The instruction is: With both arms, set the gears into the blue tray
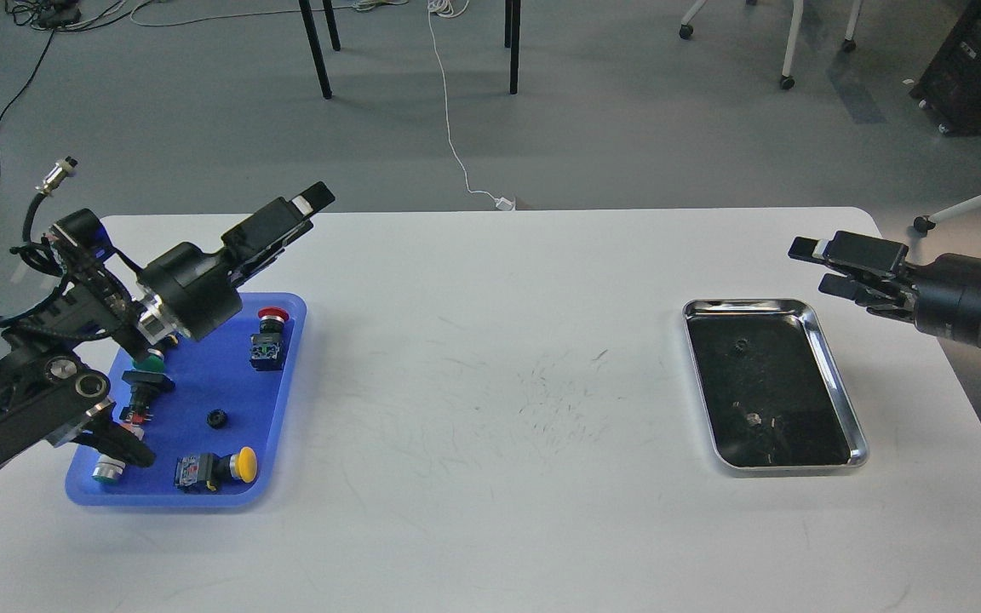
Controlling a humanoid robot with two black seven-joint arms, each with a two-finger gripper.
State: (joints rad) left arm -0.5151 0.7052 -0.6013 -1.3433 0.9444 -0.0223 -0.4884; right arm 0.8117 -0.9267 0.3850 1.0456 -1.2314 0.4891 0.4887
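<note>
Left arm: matte black, chunky rounded joint housings with silver circular caps, a bright silver ring at the wrist, loose black cables looping off the upper link and ending in a silver threaded connector. Left claw: black, boxy fingers, with a small white patch near the tips. Right arm: black cylindrical wrist, silver ring, black right claw.

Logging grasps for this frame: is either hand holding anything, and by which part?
Nothing visibly held. The right hand is open and empty beside the silver tray. The left hand above the blue tray shows nothing; whether it is open or shut cannot be told.
</note>
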